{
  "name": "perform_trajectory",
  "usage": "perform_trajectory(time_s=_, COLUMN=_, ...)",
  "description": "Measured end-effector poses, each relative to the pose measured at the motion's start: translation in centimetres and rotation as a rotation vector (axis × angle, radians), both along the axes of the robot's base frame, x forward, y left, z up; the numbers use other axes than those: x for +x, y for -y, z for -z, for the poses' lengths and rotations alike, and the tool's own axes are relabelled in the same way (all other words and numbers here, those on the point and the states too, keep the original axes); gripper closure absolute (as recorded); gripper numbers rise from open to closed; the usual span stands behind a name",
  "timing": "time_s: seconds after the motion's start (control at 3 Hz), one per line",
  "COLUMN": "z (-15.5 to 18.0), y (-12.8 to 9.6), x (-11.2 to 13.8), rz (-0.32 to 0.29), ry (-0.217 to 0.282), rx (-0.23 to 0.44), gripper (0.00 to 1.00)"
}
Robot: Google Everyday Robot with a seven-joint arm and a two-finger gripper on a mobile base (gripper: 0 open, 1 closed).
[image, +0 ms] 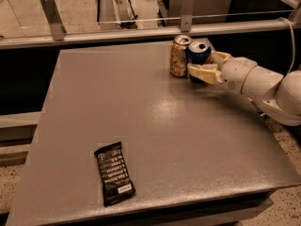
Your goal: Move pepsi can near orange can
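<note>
The blue pepsi can stands at the far right of the grey table, close beside and just right of the orange can; I cannot tell if they touch. My gripper reaches in from the right and is opening to let go of the pepsi can. One cream finger lies across the can's front, and the other shows behind it at the right. The lower part of the pepsi can is hidden by the front finger. The orange can stands upright and free.
A black snack bar wrapper lies near the table's front left. A metal rail with upright posts runs along the table's far edge. My white arm crosses the table's right side.
</note>
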State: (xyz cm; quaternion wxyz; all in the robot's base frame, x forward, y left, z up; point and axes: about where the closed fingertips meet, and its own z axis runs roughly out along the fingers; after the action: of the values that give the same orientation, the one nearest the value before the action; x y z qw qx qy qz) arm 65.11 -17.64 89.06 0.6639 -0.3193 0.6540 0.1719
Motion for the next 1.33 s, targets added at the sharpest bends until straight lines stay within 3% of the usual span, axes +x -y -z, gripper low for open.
perform_trajectory(time_s=0.67, z=1.3, y=-0.6, x=0.2, rz=-0.02, ry=-0.057, rx=0.024, gripper=0.04)
perform_trajectory(time_s=1.33, z=1.6, y=0.7, x=-2.2, rz=-0.024, ry=-0.075, rx=-0.029, gripper=0.0)
